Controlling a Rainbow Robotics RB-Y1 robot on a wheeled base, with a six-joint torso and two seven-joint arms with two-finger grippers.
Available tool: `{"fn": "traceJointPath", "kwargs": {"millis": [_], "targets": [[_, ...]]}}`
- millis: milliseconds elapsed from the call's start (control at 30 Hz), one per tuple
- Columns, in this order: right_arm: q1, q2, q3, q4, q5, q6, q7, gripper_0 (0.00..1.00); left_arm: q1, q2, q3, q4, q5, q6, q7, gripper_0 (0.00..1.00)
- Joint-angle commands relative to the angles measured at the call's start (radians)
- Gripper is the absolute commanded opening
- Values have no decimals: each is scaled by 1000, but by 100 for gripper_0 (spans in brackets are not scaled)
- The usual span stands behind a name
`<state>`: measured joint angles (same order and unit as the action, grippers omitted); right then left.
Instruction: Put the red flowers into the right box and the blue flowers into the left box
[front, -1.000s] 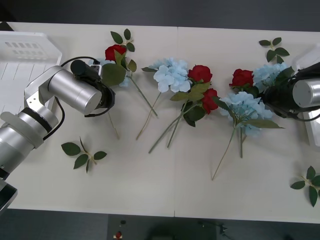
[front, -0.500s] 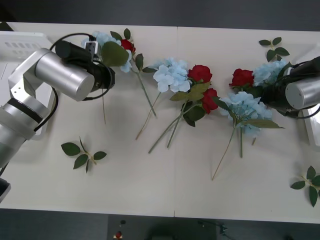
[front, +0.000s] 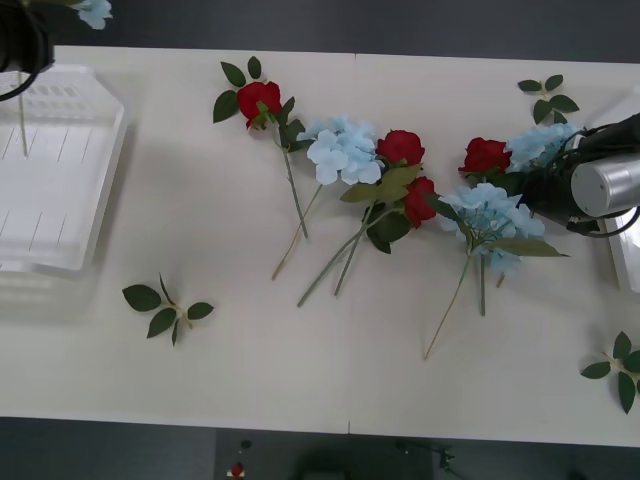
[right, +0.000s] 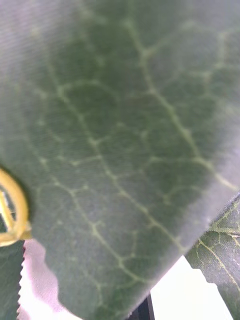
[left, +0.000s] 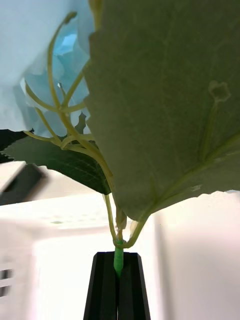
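Cream table (front: 300, 380), scattered flowers (front: 345, 150)

Front view overhead on table (front: 250, 380); wrist views pressed close against leaves.

A laboratory or robot test room is suggested rather than a home or a shop. A plain cream worktable (front: 300, 370), made of two panels joined by a seam down the middle of the frame, is set over dark grey flooring seen along the top and bottom edges, and a silver robot arm (front: 610, 185) is seen at the right edge. Artificial flowers (front: 345, 150) are laid out on the bare surface beside a white plastic tray (front: 60, 250) at the upper left.
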<state>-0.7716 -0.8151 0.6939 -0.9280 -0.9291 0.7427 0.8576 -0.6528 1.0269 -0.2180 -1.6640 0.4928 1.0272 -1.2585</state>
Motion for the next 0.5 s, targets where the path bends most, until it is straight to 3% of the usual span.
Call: {"fn": "traceJointPath", "kwargs": {"millis": [33, 233, 400, 500], "targets": [[-8, -12, -24, -26, -60, -6, 26, 0, 136, 114, 88, -13, 38, -64, 7, 0], [-6, -95, -36, -130, -188, -6, 40, 0, 340, 140, 216, 33, 16, -179, -13, 0], [-2, -176, -71, -242, -261, -6, 55, 0, 361, 140, 218, 116, -7, -248, -25, 1], [11, -222, -116, -330, -284, -6, 75, 0, 361, 140, 218, 112, -10, -250, -39, 48]]}}
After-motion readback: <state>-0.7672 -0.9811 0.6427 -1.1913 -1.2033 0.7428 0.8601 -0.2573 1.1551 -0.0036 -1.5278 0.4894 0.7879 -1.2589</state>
